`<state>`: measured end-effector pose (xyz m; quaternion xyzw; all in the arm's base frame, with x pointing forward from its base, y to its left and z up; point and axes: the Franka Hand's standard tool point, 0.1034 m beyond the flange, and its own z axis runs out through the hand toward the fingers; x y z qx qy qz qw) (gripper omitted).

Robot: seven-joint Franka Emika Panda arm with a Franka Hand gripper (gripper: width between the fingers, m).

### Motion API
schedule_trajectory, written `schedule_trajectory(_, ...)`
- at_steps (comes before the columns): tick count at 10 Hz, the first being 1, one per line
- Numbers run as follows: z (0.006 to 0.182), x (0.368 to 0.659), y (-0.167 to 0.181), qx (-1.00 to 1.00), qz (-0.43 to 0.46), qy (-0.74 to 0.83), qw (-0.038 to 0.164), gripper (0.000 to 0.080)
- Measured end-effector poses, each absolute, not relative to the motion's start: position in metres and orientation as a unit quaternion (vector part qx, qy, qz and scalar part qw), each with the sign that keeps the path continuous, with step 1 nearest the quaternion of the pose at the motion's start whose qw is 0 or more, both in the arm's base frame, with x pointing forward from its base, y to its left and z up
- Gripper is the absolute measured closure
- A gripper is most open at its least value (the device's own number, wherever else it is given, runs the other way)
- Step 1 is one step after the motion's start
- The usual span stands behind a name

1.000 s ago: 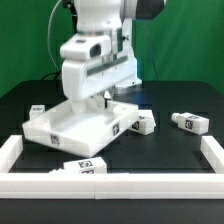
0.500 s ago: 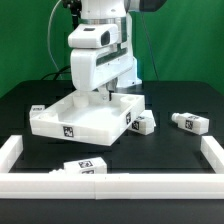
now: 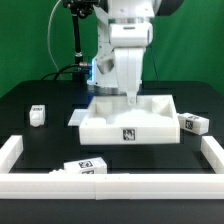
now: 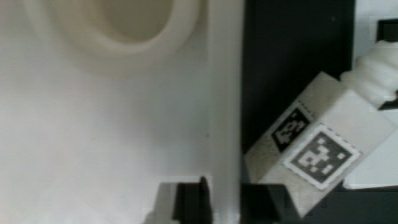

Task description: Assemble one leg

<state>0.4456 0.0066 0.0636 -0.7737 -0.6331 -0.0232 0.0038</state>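
Observation:
The large white tray-like tabletop [image 3: 130,125] is held up above the middle of the table. My gripper [image 3: 131,97] comes straight down on its far wall and is shut on that wall. In the wrist view the wall [image 4: 210,120] runs between my two dark fingers [image 4: 185,202], with my gripper [image 4: 208,192] astride it. One leg [image 4: 326,132], a small white post with a tag, lies on the table, lower than the tabletop. In the exterior view there are legs at the left [image 3: 37,115], at the right [image 3: 194,123] and at the front [image 3: 85,166].
A low white frame [image 3: 120,181] borders the table's front, with arms up the left [image 3: 10,150] and right [image 3: 213,150] sides. A round recess [image 4: 134,25] shows in the tabletop's inner face. A green backdrop stands behind.
The gripper has carried the tabletop toward the exterior view's right and turned it square to the front. The leg that lay by its right corner no longer shows apart from it.

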Motion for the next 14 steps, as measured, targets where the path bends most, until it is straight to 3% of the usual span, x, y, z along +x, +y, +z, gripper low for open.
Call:
schedule_trajectory(5, 0.058, 0.449, 0.009, -0.754, -0.032, -0.656, -0.001, 0.0742)
schedule_trajectory(9, 0.051, 0.481, 0.053, -0.735, -0.043, -0.677, 0.012, 0.0742)
schedule_trajectory(11, 0.041, 0.478, 0.071, -0.735, -0.049, -0.676, 0.015, 0.0742)
schedule_trajectory(14, 0.018, 0.466, 0.052, -0.733, -0.037, -0.678, 0.032, 0.0742)
